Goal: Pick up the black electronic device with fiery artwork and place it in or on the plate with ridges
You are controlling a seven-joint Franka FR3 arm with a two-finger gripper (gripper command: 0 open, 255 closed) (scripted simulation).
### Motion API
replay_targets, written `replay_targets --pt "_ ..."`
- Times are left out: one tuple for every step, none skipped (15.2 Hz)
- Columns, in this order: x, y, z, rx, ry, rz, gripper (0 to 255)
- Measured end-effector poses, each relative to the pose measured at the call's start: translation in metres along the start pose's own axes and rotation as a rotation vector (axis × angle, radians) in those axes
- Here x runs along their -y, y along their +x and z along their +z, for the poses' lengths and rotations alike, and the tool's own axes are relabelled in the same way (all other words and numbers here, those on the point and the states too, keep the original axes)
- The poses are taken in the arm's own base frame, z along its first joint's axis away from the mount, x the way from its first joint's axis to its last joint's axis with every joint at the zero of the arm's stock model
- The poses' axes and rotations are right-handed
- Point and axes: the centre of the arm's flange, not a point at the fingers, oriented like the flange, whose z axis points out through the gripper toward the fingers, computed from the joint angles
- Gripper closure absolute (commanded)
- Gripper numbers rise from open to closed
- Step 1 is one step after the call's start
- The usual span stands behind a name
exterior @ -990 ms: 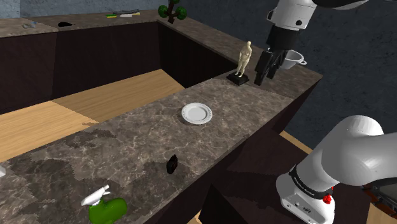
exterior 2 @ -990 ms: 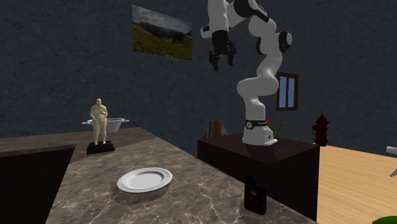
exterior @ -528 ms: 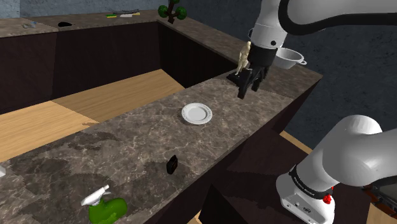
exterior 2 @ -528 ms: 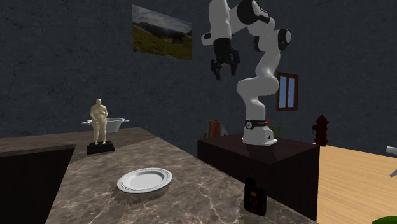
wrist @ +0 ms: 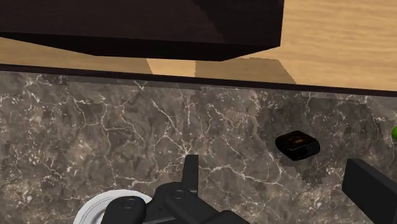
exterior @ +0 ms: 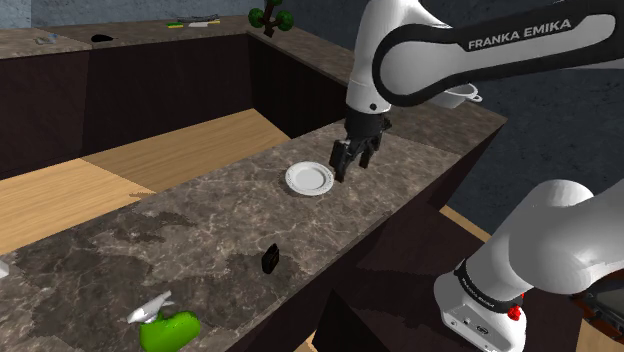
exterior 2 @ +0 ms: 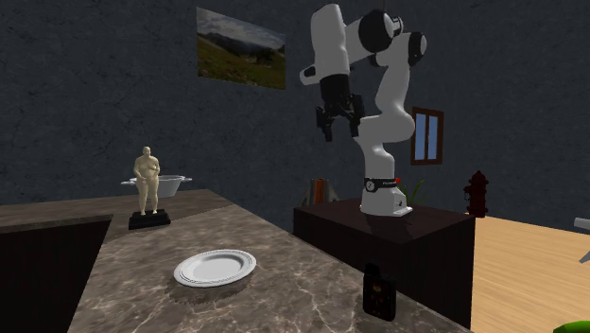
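The black device with orange artwork (exterior: 270, 260) stands on the marble counter near its front edge; it also shows as the device (exterior 2: 379, 289) and the device (wrist: 297, 144). The white ridged plate (exterior: 308, 178) lies further along the counter, seen too as the plate (exterior 2: 216, 268). My gripper (exterior: 350, 160) hangs open in the air just beside the plate, well away from the device, with nothing between its fingers. From across the counter the gripper (exterior 2: 333, 118) is high above the surface. In the wrist view the gripper (wrist: 280, 184) has its fingers wide apart, the device lying beyond them.
A beige figurine (exterior 2: 145, 184) on a black base stands at the counter's far end with a white pot (exterior: 465, 95) behind it. A green spray bottle (exterior: 165, 325) lies near the shoulder view's lower left. A sunken wooden floor (exterior: 150, 160) drops behind the counter.
The arm has swung down and to the shoulder view's left, from beside the figurine to beside the plate. The fingers stayed open. Nothing on the counter moved.
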Motion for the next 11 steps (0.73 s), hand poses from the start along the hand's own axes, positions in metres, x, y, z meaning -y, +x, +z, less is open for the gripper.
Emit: replay_targets --pt "0.004 0.005 0.009 0.004 -0.001 0.002 0" --pt "0.014 0.008 0.023 0.009 -0.003 0.003 0" --pt "0.018 0.013 0.033 0.013 -0.004 0.004 0" --pt "0.026 0.022 0.044 0.017 -0.004 0.006 0" --pt "0.034 0.027 0.053 0.021 -0.005 0.007 0" --pt "0.040 0.032 0.063 0.025 -0.006 0.009 0" --pt "0.048 0.038 0.076 0.029 -0.007 0.010 0" --pt "0.054 0.043 0.088 0.034 -0.008 0.012 0" --pt "0.059 0.048 0.098 0.037 -0.009 0.014 0" --pt "0.067 0.052 0.108 0.042 -0.010 0.015 0" --pt "0.074 0.058 0.117 0.045 -0.011 0.017 0"
